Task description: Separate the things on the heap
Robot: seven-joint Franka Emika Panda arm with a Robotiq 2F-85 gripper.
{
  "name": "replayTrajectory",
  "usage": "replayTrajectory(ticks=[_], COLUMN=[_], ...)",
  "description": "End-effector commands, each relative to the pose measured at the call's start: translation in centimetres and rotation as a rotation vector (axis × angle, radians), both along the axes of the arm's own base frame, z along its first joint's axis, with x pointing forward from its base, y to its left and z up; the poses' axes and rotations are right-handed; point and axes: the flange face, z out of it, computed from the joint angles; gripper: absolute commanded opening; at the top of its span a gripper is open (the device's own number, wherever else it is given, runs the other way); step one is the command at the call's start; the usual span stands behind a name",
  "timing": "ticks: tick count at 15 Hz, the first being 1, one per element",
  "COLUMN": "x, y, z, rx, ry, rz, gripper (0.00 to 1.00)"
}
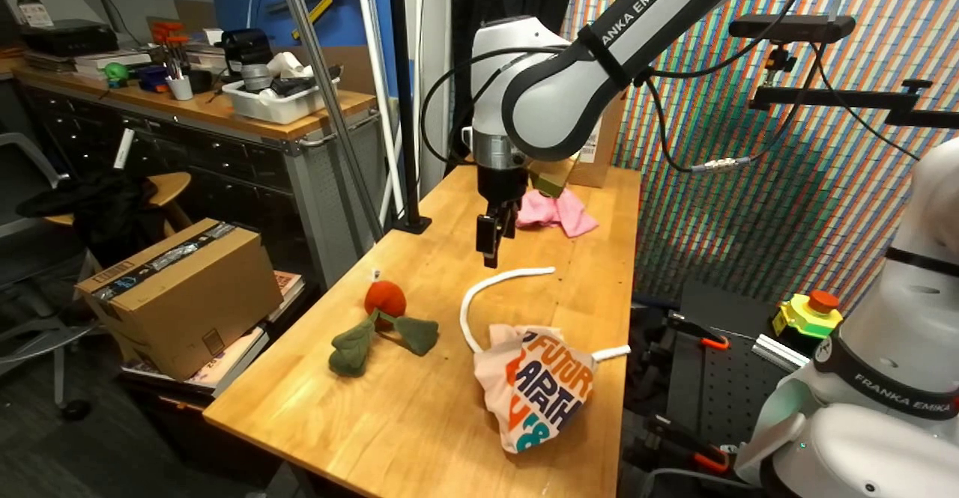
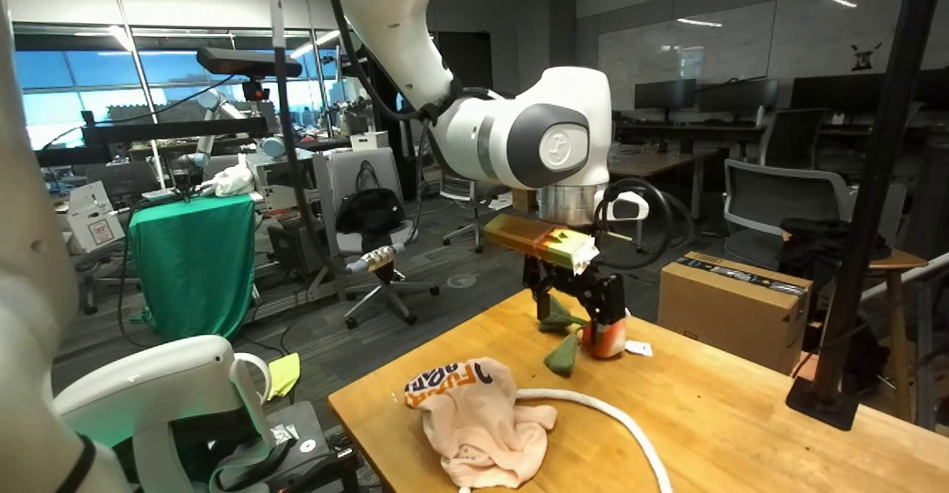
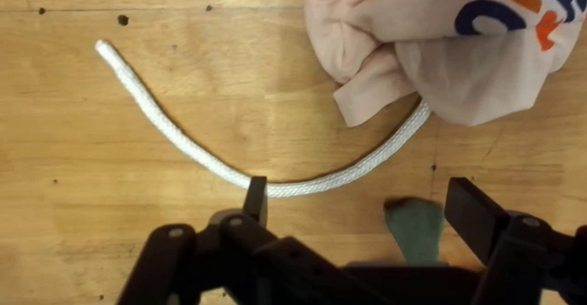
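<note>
In an exterior view I look down from above the near end of the bench (image 1: 438, 277), along its length toward the pink rag (image 1: 556, 213), while in an exterior view I look at a flatter angle diagonally across the same bench, facing roughly the opposite way, toward the cardboard box (image 2: 726, 315). My wrist view is the closest, pointing straight down past the claw (image 3: 361, 195); it shares the printed cloth (image 3: 440, 39) and white rope (image 3: 293, 189) with both exterior views, which stand farther back.

"FRANKA EMIKA" on arm (image 1: 558, 97); "FUTUR", "APATH" on cloth (image 1: 536, 387).
</note>
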Motion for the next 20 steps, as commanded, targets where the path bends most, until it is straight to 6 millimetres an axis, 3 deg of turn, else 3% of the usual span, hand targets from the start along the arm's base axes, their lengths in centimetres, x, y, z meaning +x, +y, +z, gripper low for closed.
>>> replayTrajectory(ticks=[1,6,11,17,20], x=[1.3,2.3,2.5,3.3,3.2], y=[-1.1,-2.9,-5.2,-8.1,-7.7], z=[1.8,2.3,1.9,-1.5,-3.9], rx=[-0.057,-0.112,-0.046,0.059,0.051], ry=[-0.067,-0.064,0.006,0.058,0.079], rz=[-0.037,-0.008,0.132,0.241,0.249], gripper=[1.0,1.0,1.0,1.0,1.0])
